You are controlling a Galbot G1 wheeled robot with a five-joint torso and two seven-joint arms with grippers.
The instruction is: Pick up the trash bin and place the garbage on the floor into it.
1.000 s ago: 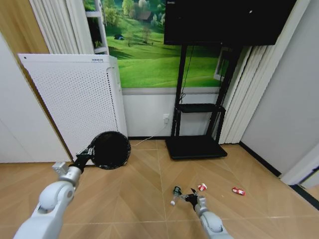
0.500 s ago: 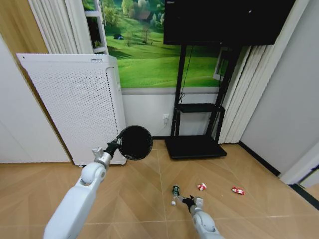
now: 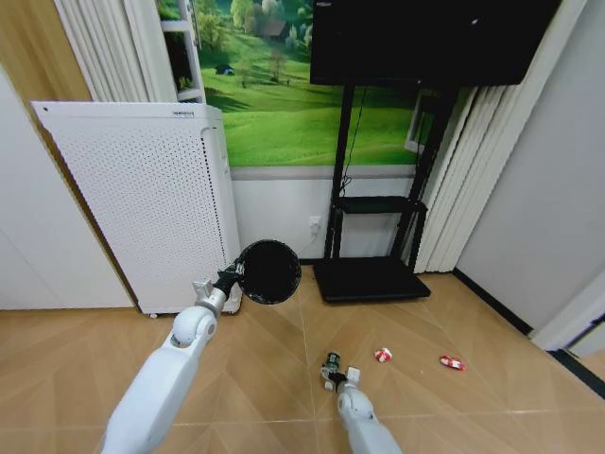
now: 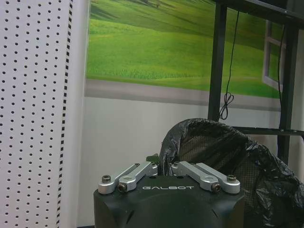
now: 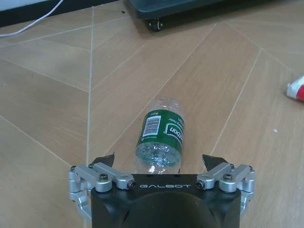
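Note:
The trash bin, black mesh with a black liner, hangs in the air in front of the wall, tipped so its mouth faces me. My left gripper is shut on its rim. The garbage lies on the wood floor: a clear bottle with a green label and two red-and-white wrappers. My right gripper is low over the floor and open, its fingertips on either side of the near end of the bottle. One wrapper lies off to the side.
A tall white perforated appliance stands at the left wall. A black TV stand on wheels sits behind the litter, its base close to the bottle. A white cable runs along the floor by the wall.
My left arm has carried the bin to the right, away from the white appliance. My right gripper has slid left and forward until it straddles the bottle.

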